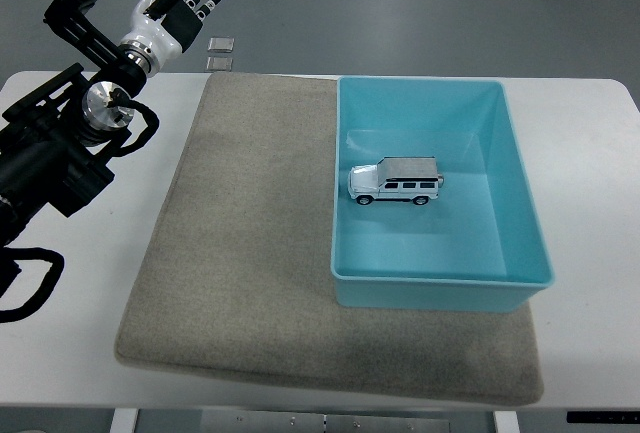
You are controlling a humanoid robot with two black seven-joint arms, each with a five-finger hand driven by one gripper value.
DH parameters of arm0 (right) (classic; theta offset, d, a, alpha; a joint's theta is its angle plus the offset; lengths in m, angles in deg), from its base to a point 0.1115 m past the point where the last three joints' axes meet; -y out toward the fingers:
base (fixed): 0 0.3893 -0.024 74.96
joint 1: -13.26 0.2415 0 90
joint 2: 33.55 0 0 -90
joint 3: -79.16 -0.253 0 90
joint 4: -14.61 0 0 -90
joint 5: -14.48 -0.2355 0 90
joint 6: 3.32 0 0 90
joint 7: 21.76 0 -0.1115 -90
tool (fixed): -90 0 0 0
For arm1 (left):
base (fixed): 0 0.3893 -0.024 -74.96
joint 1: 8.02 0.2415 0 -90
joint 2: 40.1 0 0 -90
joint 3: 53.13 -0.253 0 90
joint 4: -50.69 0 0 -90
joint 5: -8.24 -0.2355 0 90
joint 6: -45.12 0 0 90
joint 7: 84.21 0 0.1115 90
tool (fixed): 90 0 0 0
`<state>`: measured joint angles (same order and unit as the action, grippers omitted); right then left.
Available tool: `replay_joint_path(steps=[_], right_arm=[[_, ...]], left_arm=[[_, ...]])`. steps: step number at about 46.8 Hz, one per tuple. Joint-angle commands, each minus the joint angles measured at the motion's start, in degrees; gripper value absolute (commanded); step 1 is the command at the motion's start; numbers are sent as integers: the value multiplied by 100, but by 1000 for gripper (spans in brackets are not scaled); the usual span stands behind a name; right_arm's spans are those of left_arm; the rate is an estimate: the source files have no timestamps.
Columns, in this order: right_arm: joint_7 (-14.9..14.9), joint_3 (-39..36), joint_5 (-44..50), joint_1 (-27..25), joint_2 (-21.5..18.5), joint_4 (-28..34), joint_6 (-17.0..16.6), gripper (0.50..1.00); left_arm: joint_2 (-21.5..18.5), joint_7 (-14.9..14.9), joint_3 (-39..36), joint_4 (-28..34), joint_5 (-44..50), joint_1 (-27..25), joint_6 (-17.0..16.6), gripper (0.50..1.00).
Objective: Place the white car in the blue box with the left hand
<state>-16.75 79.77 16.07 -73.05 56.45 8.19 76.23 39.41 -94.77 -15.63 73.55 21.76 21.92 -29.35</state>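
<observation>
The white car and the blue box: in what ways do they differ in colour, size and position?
The white car is white with a silver-grey roof; the blue box is plain light blue. The car is much smaller than the box. The car stands on its wheels inside the box; the box itself rests on the grey mat. Neither is touched by the left hand.

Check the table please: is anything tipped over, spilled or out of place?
Nothing stands out. The small white toy car stands upright on its wheels inside the blue plastic box, which rests on the grey felt mat.
</observation>
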Motion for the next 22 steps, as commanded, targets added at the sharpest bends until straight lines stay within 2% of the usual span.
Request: replay_joint_path(steps=[1, 12, 22], right_arm=[[0, 0, 0, 0, 0, 0, 0, 936], [0, -18, -9, 0, 0, -211, -97, 936], [9, -44, -35, 114, 0, -211, 18, 936]], left_arm=[[3, 1, 3, -1, 10, -6, -7, 1000], [4, 1, 3, -1, 10, -15, -15, 1000], [-14, 1, 3, -1, 10, 3, -24, 1000]])
